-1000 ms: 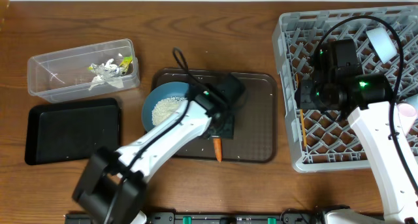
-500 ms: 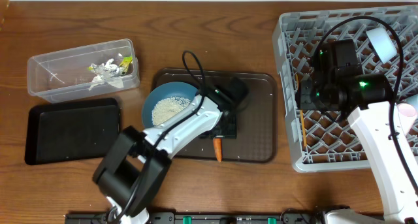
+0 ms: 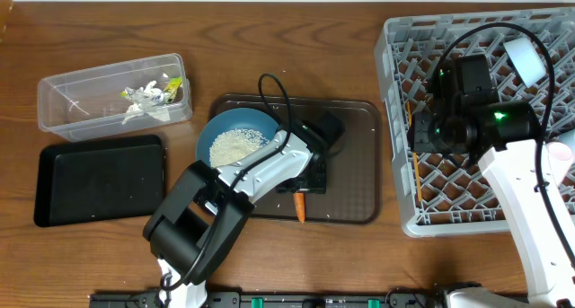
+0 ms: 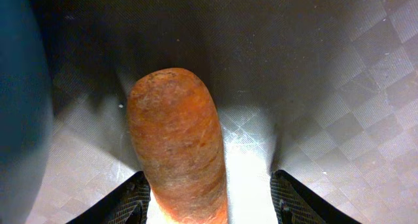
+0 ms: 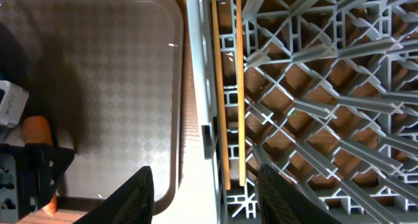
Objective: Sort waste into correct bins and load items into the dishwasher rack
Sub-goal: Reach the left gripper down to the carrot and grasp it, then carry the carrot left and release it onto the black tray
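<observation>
Left gripper (image 4: 210, 201) open, jaws straddling orange carrot (image 4: 176, 139) on dark-brown serving tray (image 4: 339, 67) beside blue bowl (image 3: 218, 126), right gripper (image 5: 206, 191) open and empty above two wooden chopsticks (image 5: 240, 87) lying in grey dishwasher rack (image 5: 326, 87)

- I see a wooden table (image 3: 296, 57).
- Far-left corner: clear plastic tub (image 3: 54, 119), with a black tray (image 3: 99, 178) just nearer.
- Middle: dark-brown serving tray (image 3: 355, 164).
- Right edge: grey dishwasher rack (image 3: 395, 39).

The carrot (image 4: 176, 145) lies on the serving tray (image 4: 339, 67) between the left claw (image 4: 209, 199)'s fingers, with the bowl (image 3: 229, 121) to its left. Two chopsticks (image 5: 232, 87) lie in the rack (image 5: 339, 87) beneath the right claw (image 5: 207, 192), apparently between its fingers.
</observation>
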`<action>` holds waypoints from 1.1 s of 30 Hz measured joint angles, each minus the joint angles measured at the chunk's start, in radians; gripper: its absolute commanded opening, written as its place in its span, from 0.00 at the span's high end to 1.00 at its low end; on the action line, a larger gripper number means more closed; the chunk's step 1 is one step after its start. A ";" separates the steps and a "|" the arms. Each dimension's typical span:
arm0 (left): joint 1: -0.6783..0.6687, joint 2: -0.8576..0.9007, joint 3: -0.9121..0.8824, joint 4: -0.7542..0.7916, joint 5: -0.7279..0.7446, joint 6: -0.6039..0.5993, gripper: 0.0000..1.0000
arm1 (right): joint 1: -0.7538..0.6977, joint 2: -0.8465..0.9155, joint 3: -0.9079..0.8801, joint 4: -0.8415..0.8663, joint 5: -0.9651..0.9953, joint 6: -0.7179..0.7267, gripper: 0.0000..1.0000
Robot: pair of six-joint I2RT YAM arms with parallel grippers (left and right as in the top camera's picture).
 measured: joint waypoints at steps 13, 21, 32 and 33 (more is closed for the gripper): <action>-0.006 -0.003 -0.030 0.024 -0.010 -0.005 0.56 | 0.000 0.000 0.000 -0.003 0.012 0.000 0.54; -0.006 -0.005 -0.031 0.022 -0.011 0.000 0.75 | 0.000 0.000 0.000 -0.015 0.016 0.000 0.55; -0.004 -0.104 -0.031 -0.075 -0.093 0.061 0.81 | -0.012 0.000 0.000 -0.022 0.034 0.000 0.54; -0.002 -0.145 -0.031 -0.077 -0.110 0.064 0.81 | -0.018 0.000 0.000 -0.022 0.034 0.000 0.54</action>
